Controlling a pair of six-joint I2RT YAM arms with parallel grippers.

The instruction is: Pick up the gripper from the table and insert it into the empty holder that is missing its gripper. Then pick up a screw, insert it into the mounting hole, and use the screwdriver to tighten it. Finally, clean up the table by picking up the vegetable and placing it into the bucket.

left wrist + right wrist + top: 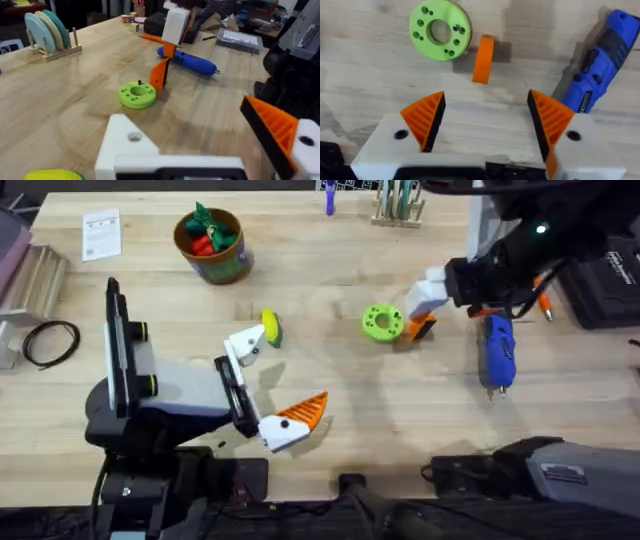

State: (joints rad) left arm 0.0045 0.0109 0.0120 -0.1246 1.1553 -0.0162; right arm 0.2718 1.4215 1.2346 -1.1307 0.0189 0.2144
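Note:
The small orange gripper (483, 58) rests on the table beside a green disc (382, 321). My right gripper (486, 100) hovers open just above and short of it, orange pads on both fingers. The gripper (160, 74) stands on edge under the right arm's white finger. My left gripper (288, 370) is open. One finger is the bare white holder (127, 145) with an empty mounting hole; the other carries an orange pad (272, 130). The blue screwdriver (497, 350) lies right of the disc. The yellow vegetable (270, 328) lies by the holder's tip. The bucket (212, 245) stands at the back left.
Red and green toy vegetables fill the bucket. A small screw (456, 28) sits on the green disc. A plate rack (47, 32) stands at the back, a paper card (101, 232) and a black cable (50, 340) at the left, a black case (600, 280) at the right.

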